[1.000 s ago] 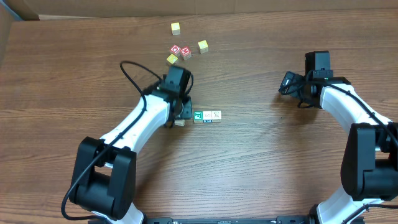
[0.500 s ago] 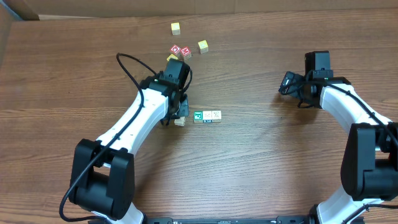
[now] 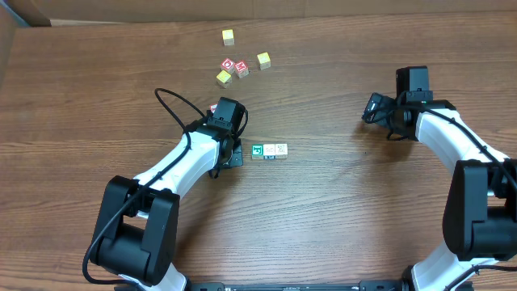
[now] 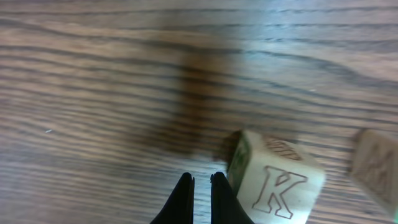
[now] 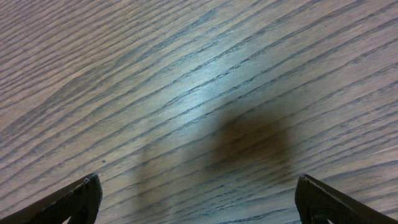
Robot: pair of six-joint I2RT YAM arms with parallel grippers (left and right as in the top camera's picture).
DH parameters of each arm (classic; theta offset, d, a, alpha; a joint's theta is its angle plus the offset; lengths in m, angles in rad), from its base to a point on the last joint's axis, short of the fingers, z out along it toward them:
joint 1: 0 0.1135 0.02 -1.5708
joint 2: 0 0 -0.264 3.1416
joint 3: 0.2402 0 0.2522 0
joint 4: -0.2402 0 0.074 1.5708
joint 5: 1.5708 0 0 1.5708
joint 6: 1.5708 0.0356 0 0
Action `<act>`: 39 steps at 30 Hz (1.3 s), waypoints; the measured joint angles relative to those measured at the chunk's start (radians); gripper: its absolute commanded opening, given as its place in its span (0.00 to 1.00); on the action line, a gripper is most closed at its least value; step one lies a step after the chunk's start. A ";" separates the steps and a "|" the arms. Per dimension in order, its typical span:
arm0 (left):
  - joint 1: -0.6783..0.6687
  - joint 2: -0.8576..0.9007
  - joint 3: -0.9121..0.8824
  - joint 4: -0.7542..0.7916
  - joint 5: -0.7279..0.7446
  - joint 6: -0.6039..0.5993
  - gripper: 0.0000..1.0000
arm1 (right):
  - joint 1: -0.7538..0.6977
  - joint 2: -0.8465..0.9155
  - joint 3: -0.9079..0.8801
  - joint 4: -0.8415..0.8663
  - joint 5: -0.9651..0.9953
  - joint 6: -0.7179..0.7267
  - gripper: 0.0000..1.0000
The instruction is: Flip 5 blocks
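The left hand rests low over the bench, near the middle. Its two fingers are closed almost together and hold nothing between them, as the left wrist view shows. Just to the right of the fingertips in that view stands the K block, a pale wooden cube with a letter K outlined on the face toward the camera. It sits a little tilted, and I cannot tell if the finger touches it. A second pale block is at the right edge, too blurred to read.

From above, the arm hides the K block. Just beside the left hand lies a row of three blocks, touching each other, the leftmost with a green print.

Farther back there are three yellow cubes and three red cubes, one partly hidden by the left hand, scattered loosely.

The right hand is well apart, at the right side, with its fingers spread wide over bare wood.
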 measured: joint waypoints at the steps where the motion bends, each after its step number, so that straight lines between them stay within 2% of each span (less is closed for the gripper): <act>1: 0.000 0.000 0.000 0.008 0.010 0.000 0.04 | 0.000 0.000 0.000 -0.001 0.000 0.000 1.00; 39: 0.000 0.000 0.000 0.103 0.114 -0.007 0.06 | 0.000 0.000 0.000 0.000 0.000 0.000 1.00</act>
